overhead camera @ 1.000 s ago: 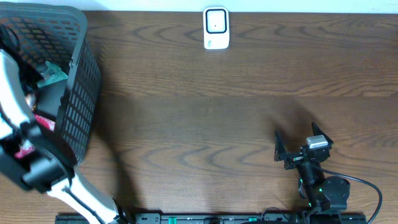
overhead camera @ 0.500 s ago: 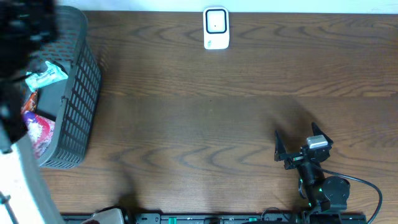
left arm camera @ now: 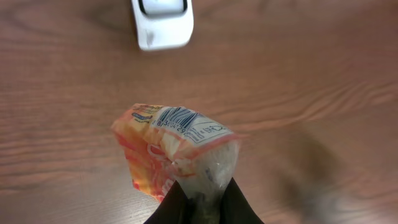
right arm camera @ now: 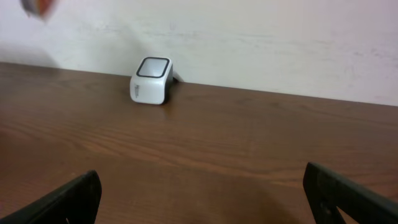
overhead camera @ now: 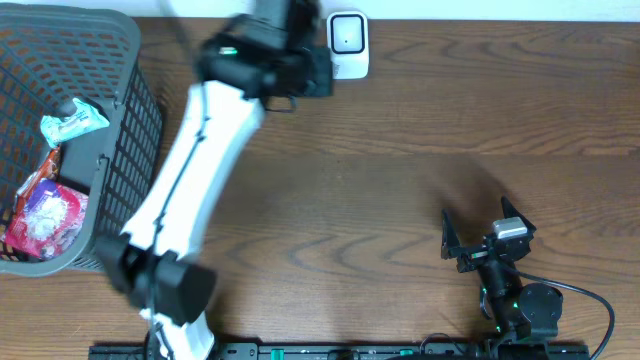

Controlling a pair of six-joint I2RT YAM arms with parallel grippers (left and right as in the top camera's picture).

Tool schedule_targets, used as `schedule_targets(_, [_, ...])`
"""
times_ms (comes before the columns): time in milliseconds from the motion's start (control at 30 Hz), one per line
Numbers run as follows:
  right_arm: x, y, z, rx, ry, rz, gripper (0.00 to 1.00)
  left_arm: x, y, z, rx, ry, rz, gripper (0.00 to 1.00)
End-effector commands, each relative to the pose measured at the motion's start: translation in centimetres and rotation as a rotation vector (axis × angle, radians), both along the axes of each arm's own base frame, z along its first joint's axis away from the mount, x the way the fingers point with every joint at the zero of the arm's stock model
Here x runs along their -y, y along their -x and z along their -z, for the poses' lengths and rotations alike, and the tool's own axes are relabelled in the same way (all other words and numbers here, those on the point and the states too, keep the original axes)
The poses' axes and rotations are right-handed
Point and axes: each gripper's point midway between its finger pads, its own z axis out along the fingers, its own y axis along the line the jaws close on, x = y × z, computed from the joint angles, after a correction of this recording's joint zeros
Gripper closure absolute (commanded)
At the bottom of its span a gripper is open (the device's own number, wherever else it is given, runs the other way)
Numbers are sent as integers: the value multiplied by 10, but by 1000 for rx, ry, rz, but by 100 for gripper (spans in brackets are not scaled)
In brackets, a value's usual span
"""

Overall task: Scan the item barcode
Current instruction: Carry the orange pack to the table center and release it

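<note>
Dark wood tabletop (overhead camera: 400,200). My left gripper (left arm camera: 205,198) pinches orange-and-white plastic snack packet (left arm camera: 165,152), long axis pointing barcode-end toward white boxy scanner (left arm camera: 161,22); right gripper (right arm camera: 205,196) spread wide.

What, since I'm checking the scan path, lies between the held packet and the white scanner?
Nothing: only bare table shows between packet and scanner, in the left wrist view.

The only marking I can make out is a barcode (left arm camera: 176,118) on the white end of the packet (left arm camera: 163,163). Its digits and the small print beside it are too blurred to read.
</note>
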Motion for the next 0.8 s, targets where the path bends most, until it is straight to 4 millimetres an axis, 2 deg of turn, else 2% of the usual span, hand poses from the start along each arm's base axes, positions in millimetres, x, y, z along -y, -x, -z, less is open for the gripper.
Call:
schedule_targets(0, [3, 0, 1, 2, 12, 12, 1, 20, -6, 59, -73, -122, 8, 92])
schedule_targets(167, [3, 0, 1, 2, 12, 12, 1, 35, 0, 110, -185, -161, 9, 93])
schedule_targets(267, [3, 0, 1, 2, 12, 12, 1, 41, 4, 120, -215, -164, 14, 92])
schedule_targets(333, [3, 0, 1, 2, 12, 12, 1, 44, 6, 120, -214, -165, 21, 83])
schedule_targets(367, [3, 0, 1, 2, 12, 12, 1, 45, 7, 120, -213, -165, 25, 83])
schedule_targets(400, [3, 0, 1, 2, 12, 12, 1, 47, 8, 120, -216, -167, 29, 73])
schedule_targets(433, [3, 0, 1, 2, 12, 12, 1, 48, 13, 122, -228, -175, 35, 54])
schedule_targets(500, [3, 0, 1, 2, 12, 12, 1, 50, 16, 122, -232, -178, 42, 54])
schedule_targets(533, [3, 0, 1, 2, 12, 12, 1, 50, 16, 122, -230, -177, 43, 53])
schedule_targets(600, [3, 0, 1, 2, 12, 12, 1, 50, 13, 116, -213, -168, 40, 42])
schedule_targets(667, [3, 0, 1, 2, 12, 12, 1, 45, 8, 98, -179, -145, 25, 36])
schedule_targets(767, [3, 0, 1, 2, 12, 12, 1, 26, -3, 51, -81, -105, 0, 35])
